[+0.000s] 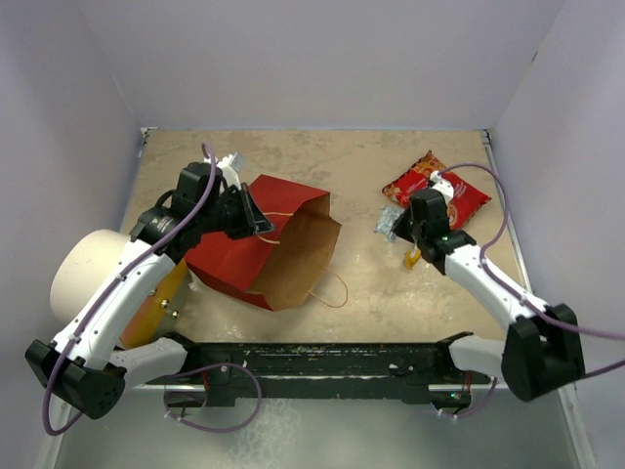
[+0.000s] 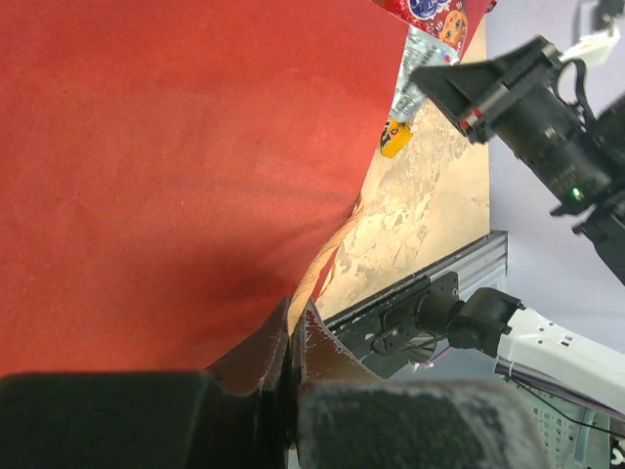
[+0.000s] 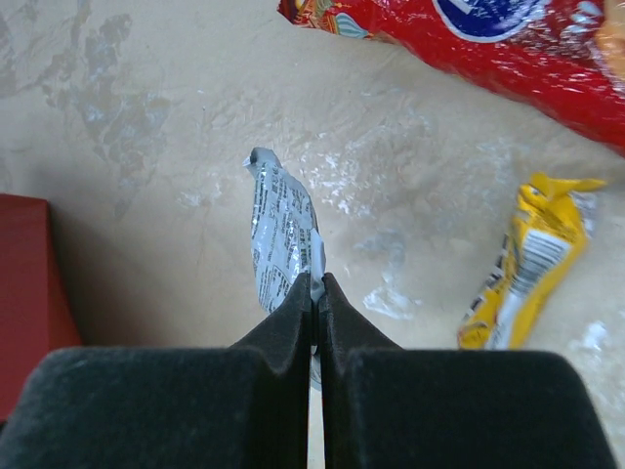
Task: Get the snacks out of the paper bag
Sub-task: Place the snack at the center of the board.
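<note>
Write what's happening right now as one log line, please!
left gripper: shut on paper bag handle | right gripper: shut on silver packet | out on table: red cookie bag, yellow packet

No wording on the table can be read clearly. The red cookie bag (image 3: 459,44) carries a blue oval logo (image 3: 488,12) with white lettering, cut off at the top of the right wrist view and illegible. Fine black print runs down the silver-grey packet (image 3: 281,230), too small to make out. Dark print on the yellow packet (image 3: 532,259) is likewise unreadable.
</note>
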`<state>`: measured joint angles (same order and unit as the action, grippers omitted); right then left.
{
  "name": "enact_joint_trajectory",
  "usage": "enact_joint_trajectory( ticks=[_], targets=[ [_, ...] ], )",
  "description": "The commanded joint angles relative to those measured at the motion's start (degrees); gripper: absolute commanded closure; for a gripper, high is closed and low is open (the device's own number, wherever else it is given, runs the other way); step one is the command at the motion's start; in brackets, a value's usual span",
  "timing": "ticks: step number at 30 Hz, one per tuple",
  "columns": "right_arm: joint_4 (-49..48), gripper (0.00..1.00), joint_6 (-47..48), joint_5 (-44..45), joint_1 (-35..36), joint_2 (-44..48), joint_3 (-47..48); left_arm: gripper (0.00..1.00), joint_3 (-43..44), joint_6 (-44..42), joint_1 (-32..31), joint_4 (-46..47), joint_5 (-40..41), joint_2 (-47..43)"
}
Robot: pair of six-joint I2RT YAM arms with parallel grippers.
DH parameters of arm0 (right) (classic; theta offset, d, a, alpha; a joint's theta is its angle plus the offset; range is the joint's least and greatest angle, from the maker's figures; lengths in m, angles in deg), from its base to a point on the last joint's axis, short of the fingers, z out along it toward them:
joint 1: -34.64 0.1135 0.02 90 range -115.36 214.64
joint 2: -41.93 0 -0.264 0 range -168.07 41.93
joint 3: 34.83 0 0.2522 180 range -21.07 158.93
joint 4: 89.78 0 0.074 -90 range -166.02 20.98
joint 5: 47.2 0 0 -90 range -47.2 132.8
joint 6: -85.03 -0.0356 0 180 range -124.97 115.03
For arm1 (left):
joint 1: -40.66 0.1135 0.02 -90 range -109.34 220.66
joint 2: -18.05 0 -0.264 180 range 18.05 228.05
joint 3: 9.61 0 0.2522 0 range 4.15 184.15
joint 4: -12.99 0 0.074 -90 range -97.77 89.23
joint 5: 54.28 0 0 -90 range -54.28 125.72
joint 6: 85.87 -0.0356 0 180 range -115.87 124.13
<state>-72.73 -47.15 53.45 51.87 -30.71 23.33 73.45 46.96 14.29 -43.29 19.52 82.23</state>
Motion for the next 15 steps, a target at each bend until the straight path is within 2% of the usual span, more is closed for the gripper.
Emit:
enact_joint_trajectory(
  ticks=[1, 7, 15],
  targets=[
    [-12.42, 1.0, -4.28, -10.37, -1.83, -6.99, 4.36, 1.0, 2.2, 0.78, 0.18, 0.93, 0.34, -1.45],
    [-18.5, 1.0, -9.61, -11.71, -3.47, -15.56, 6.14, 1.0, 2.07, 1.2, 0.18, 0.57, -0.07, -1.48],
    [-22.68, 1.0, -10.53, -10.7, -5.58, -22.78, 5.85, 1.0, 2.42, 0.78, 0.18, -1.24, 0.21, -2.23]
  ],
)
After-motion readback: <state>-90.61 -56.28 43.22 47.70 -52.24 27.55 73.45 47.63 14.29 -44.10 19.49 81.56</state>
